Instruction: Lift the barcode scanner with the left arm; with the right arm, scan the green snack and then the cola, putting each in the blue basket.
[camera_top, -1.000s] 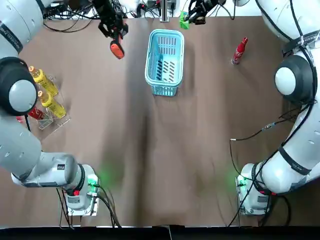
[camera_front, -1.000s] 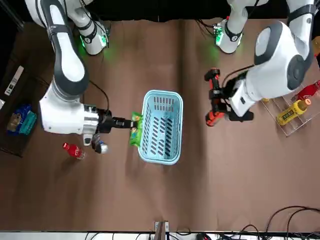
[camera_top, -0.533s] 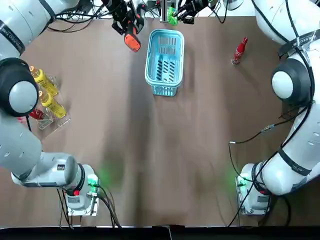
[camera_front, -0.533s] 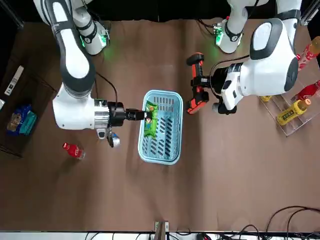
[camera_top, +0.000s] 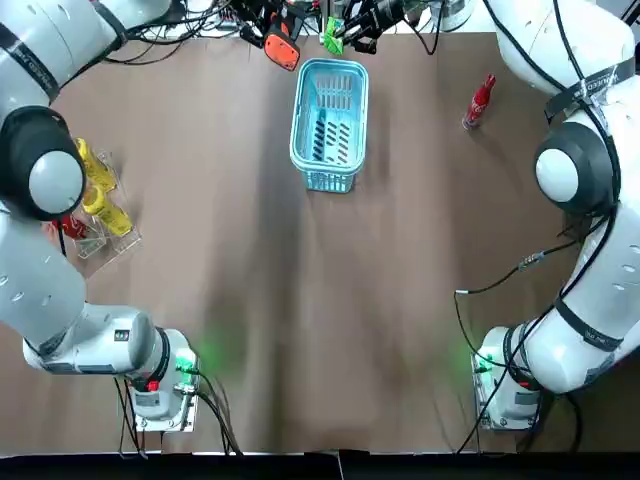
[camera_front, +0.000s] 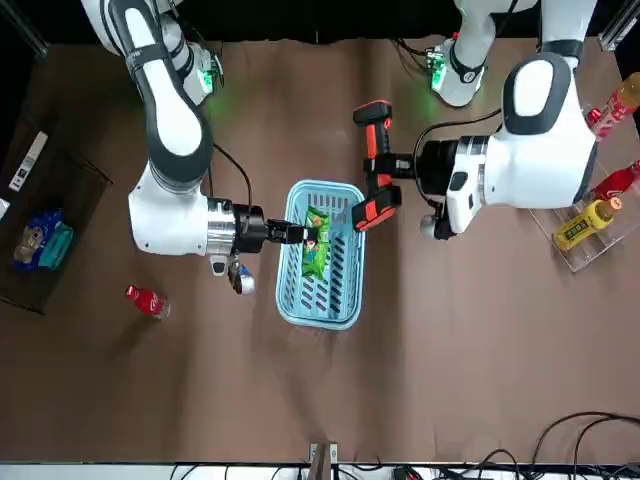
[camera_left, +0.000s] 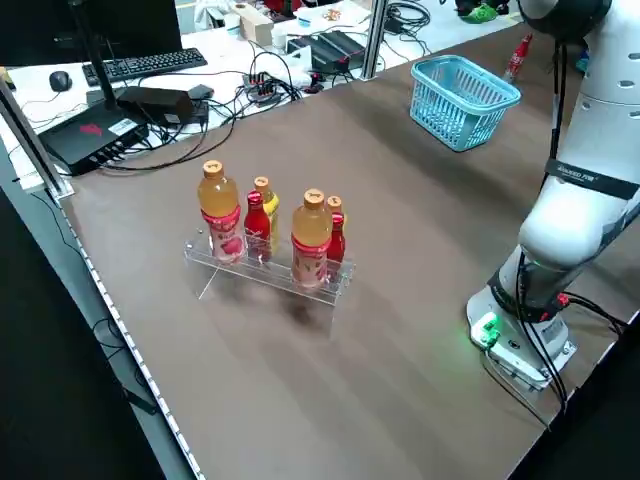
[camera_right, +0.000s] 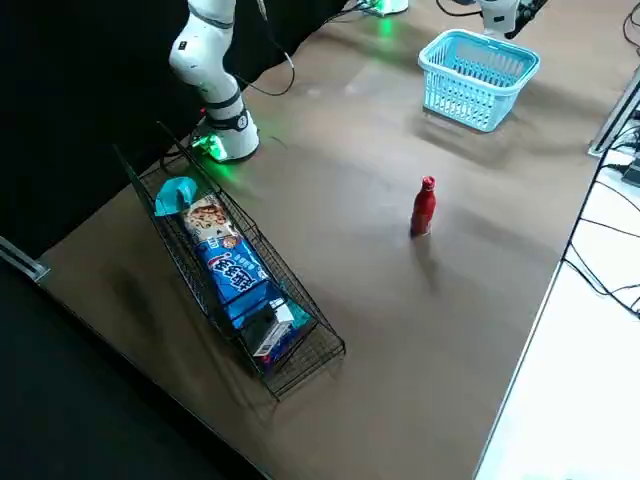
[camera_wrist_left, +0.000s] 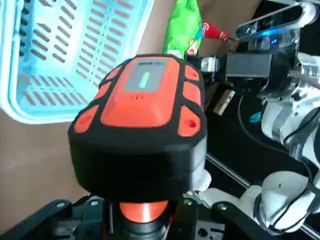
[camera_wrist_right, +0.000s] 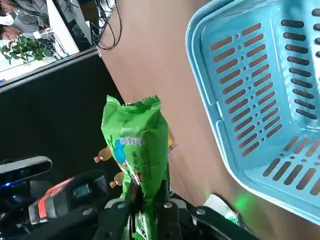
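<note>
Green snack (camera_front: 316, 243) now above blue basket (camera_front: 318, 320), beside scanner (camera_front: 374, 180)

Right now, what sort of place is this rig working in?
Probably a robotics lab staging a shop checkout: a barcode scanner by a blue basket, racked drink bottles, and a keyboard beside the table.

A brown table (camera_left: 400, 200) adjoins a white desk (camera_left: 228, 52) carrying a keyboard (camera_left: 145, 65) and cables (camera_left: 268, 88).
</note>
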